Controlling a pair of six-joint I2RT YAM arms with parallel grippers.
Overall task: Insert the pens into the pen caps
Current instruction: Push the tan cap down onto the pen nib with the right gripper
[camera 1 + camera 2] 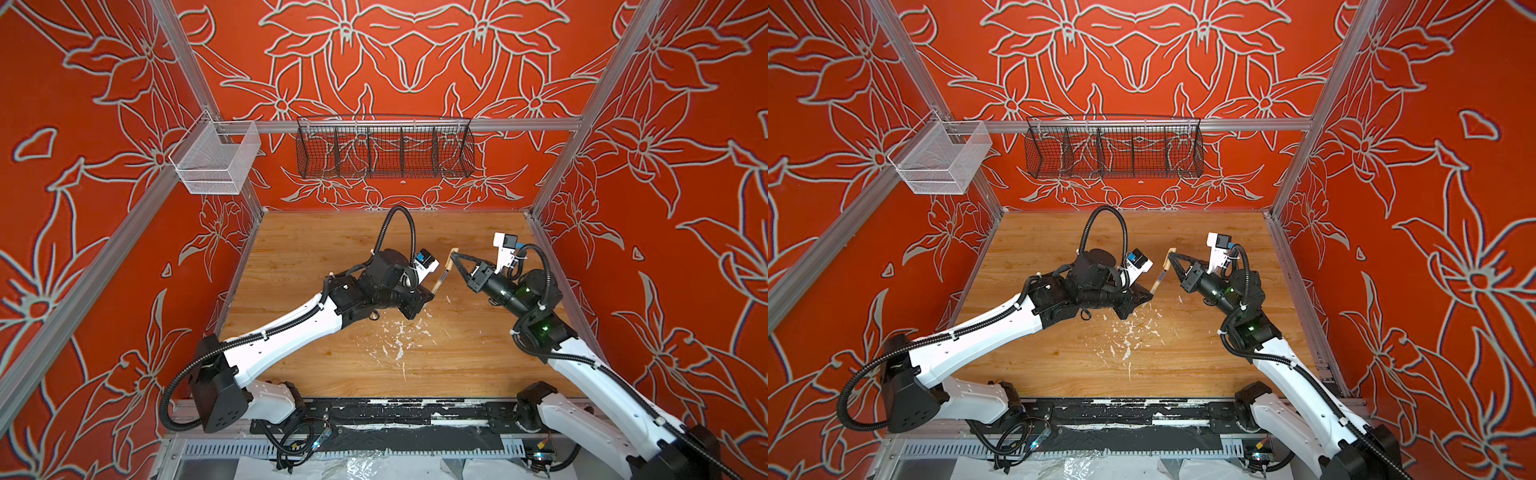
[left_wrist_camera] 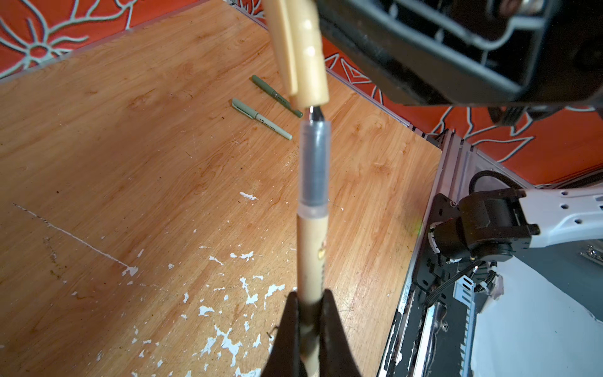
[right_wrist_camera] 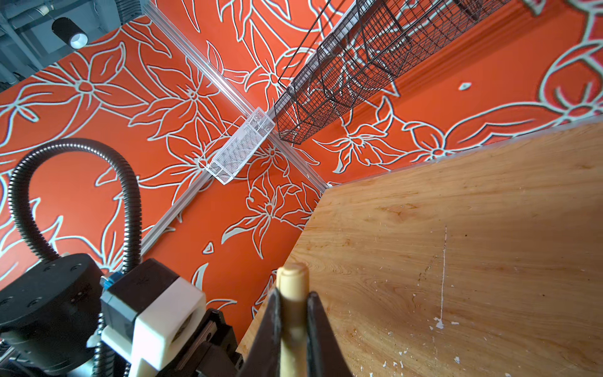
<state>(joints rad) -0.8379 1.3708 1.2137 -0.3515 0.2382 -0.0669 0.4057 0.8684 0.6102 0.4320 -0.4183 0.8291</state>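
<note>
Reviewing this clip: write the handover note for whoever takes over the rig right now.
Left gripper: shut on the tan pen, gripped by its barrel, tip forward.
Right gripper: shut on the tan cap, open end facing the pen.
Position: both are held above the table; the pen's tip is at the cap's mouth, not pushed in.
Done: the pale green pen and dark green pen lie side by side on the table, both seemingly capped.
Left to do: push the tan pen fully into its cap.
</note>
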